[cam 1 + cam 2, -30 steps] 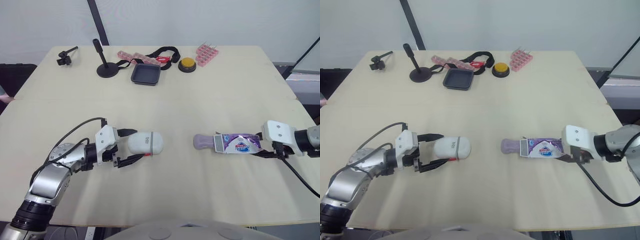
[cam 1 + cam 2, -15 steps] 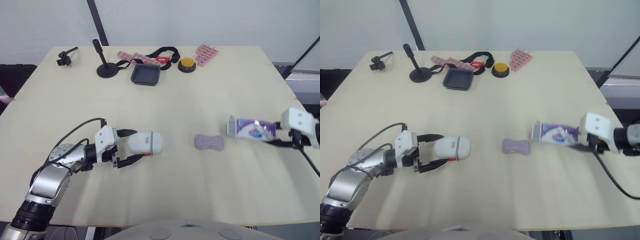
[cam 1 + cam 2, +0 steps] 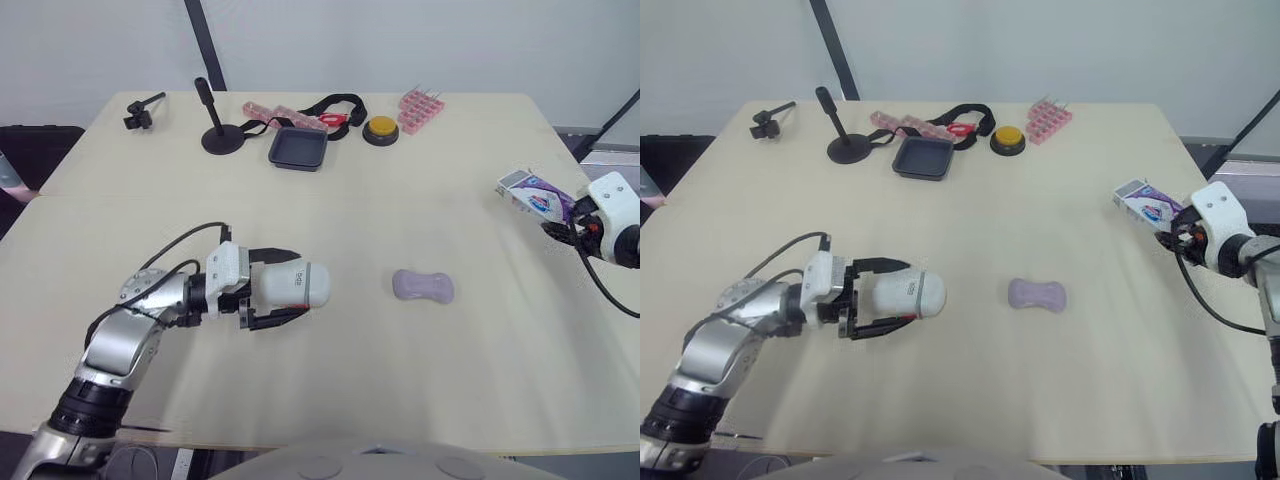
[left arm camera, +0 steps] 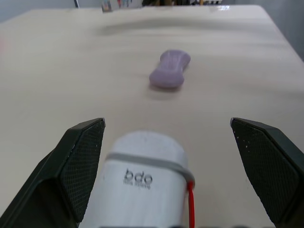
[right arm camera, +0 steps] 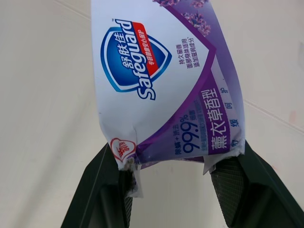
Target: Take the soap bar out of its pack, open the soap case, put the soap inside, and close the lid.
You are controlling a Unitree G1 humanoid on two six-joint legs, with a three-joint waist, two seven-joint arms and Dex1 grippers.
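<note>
Right gripper [image 5: 171,164], holding one pack [image 5: 161,76], swung away from one soap bar [image 3: 423,286]; left gripper [image 4: 166,126] wide around one case [image 4: 142,175].

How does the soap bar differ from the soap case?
The soap bar is lilac with a pinched waist; the soap case is white and capsule-shaped. The soap bar is smaller than the soap case. The soap bar lies free; the soap case lies inside the open left pincer. Both rest on the table.

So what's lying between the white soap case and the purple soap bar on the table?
Nothing. There is only bare table between the soap case and the soap bar. This is clearest in the left wrist view and also shows in both eye views.
</note>
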